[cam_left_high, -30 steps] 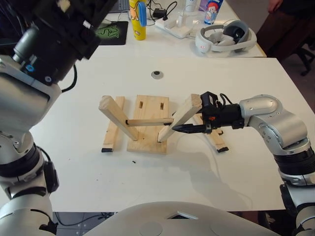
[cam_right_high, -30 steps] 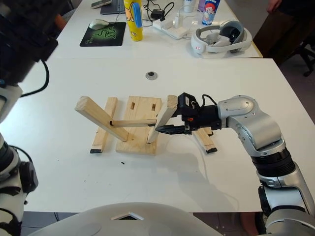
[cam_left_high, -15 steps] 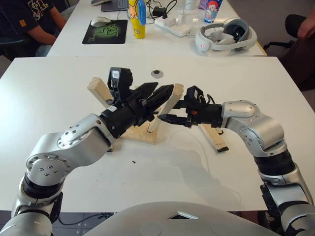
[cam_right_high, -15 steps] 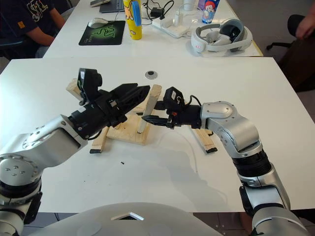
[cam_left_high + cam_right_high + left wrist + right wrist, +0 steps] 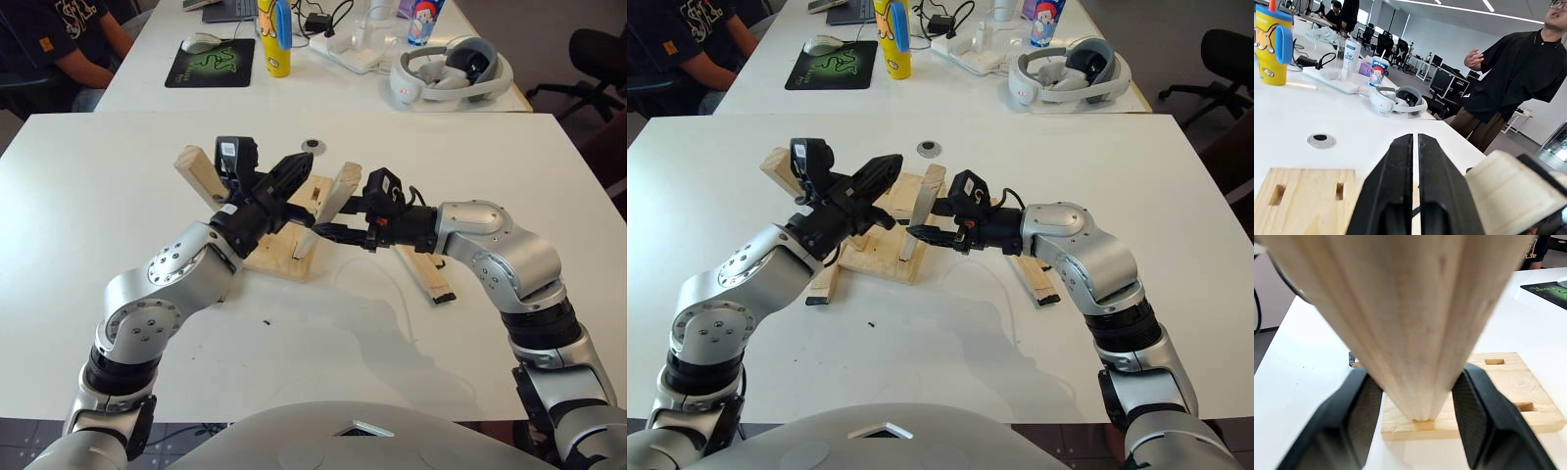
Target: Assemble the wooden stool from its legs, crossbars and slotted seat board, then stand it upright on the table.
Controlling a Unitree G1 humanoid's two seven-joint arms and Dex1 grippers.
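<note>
Since the pale wooden stool leg (image 5: 331,204) looks light and stiff, the right hand (image 5: 331,233) grips it low; the left hand (image 5: 304,166) is closed, empty.

My left arm (image 5: 171,279) and right arm (image 5: 495,235) wear rounded silver-grey shells with black bands at the joints. A round cap on the left one shows small screws. The left gripper (image 5: 308,163) and right gripper (image 5: 317,231) are black and tapered; a thin black cable loops over the right wrist.
</note>
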